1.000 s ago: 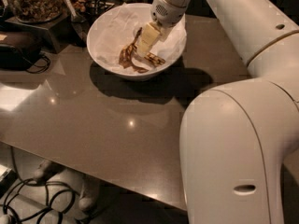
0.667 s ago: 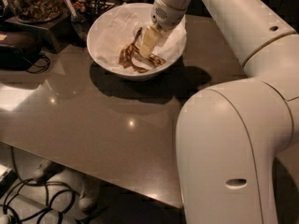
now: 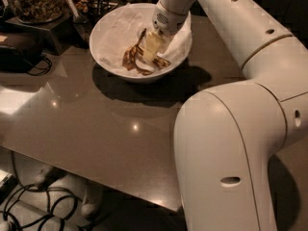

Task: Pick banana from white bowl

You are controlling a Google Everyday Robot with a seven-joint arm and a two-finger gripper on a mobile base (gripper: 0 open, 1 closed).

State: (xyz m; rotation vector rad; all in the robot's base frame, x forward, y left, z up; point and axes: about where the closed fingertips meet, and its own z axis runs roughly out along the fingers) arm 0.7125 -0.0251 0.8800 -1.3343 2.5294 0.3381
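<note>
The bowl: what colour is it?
The bowl is white (camera view); the gripper is inside it, at the banana.

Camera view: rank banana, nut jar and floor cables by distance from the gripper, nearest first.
1. banana: in the white bowl, right beside the gripper, which is lowered into the bowl.
2. jar of nuts: far left, at the back of the table.
3. floor cables: lower left, below the table's near edge.
</note>
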